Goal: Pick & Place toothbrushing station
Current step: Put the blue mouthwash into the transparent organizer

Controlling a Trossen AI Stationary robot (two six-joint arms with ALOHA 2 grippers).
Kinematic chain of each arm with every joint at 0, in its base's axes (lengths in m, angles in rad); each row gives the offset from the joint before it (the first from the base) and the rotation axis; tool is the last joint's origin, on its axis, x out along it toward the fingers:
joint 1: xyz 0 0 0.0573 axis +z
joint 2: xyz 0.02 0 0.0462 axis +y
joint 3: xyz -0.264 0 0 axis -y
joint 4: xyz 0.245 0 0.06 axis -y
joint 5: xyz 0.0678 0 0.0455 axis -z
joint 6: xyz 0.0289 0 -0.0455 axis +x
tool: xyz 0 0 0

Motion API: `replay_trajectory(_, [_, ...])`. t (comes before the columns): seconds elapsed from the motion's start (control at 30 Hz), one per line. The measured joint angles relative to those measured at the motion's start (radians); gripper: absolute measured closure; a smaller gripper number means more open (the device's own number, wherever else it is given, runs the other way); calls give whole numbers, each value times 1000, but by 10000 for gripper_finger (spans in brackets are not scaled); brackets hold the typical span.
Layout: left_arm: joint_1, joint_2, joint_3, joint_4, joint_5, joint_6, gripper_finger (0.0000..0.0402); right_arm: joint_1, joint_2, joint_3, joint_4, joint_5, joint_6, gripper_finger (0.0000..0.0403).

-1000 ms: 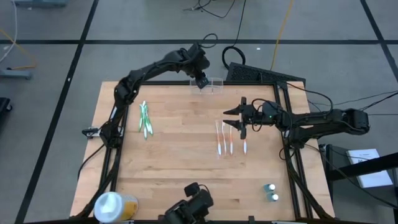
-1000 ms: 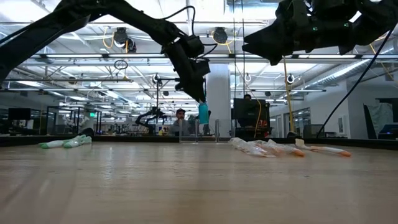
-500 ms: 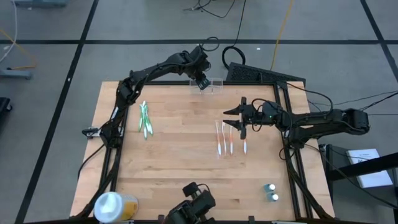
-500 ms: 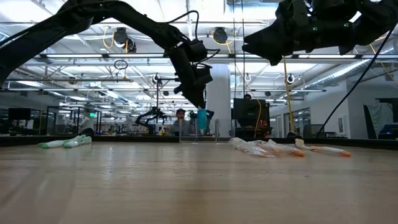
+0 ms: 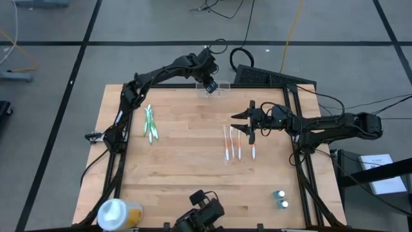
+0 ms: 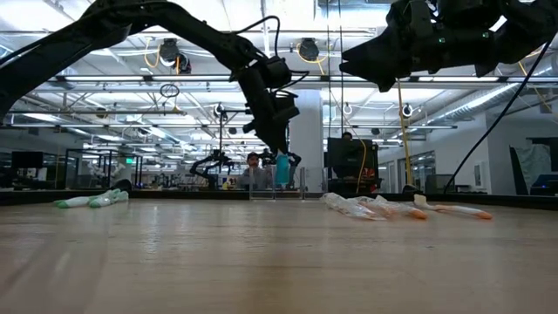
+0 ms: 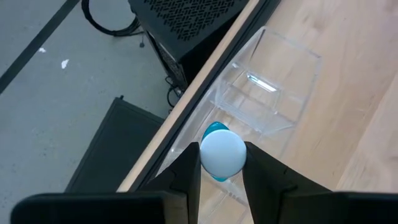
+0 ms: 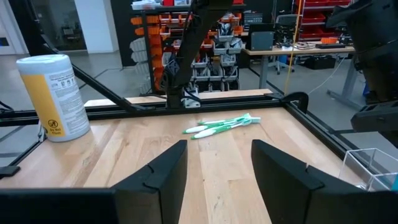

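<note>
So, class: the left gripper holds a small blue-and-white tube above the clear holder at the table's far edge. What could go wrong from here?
1. The left gripper pinches the rounded tube by its sides; it may slip or tilt on release.
2. The clear holder sits right at the table edge; a nudge might push it off.
3. Its walls are transparent, so the tube could catch a rim and miss the compartment.
</note>
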Motion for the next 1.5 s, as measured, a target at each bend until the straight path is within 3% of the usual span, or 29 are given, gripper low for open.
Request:
replay_trajectory(1.0, [-6, 62, -2, 19, -61, -17, 310, 0, 0, 1, -5, -4, 0, 234])
replay_trajectory(1.27, [-7, 62, -2, 20, -114, -18, 203, 0, 0, 1, -5, -4, 0, 234])
replay_trajectory(1.5, [-7, 62, -2, 23, -115, -19, 175, 0, 0, 1, -9, -4, 0, 234])
